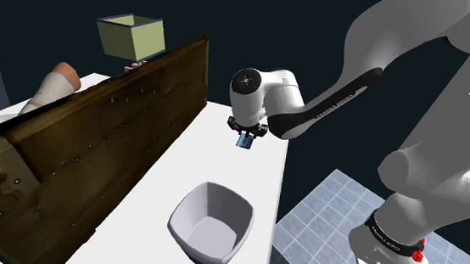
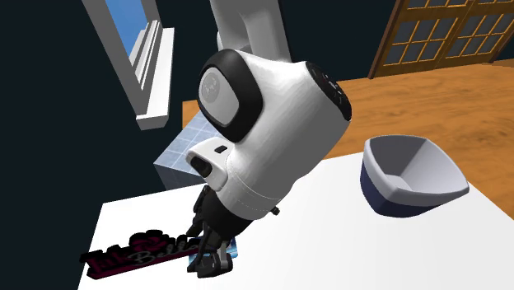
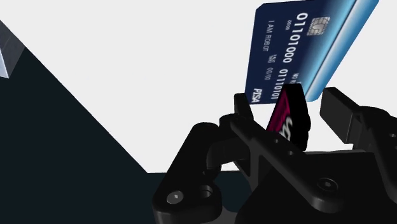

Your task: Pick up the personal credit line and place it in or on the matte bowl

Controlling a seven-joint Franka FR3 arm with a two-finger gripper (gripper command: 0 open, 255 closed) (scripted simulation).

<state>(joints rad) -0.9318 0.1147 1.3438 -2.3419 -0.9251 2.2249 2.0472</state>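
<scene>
Noting, beside the grey bowl point(image 1: 210, 227) toward the shoulder view's left, a long dark wooden plank point(image 1: 97, 134) on the white tabletop point(image 1: 222, 164), and far beyond the bowl an open-topped olive box point(image 1: 131, 34), contents hidden. Finding the bowl upright with pale inner walls showing, and the dark blue credit card point(image 3: 286, 51) well beyond it, at the tip of the end effector point(image 1: 244, 136) beside a maroon-and-black lettered sign point(image 2: 136, 254); cannot tell whether the end effector grips the card. Seeing bare tabletop between bowl and card, its edge just beside the bowl toward the shoulder view's right, blue-tiled block under the robot's base.
</scene>
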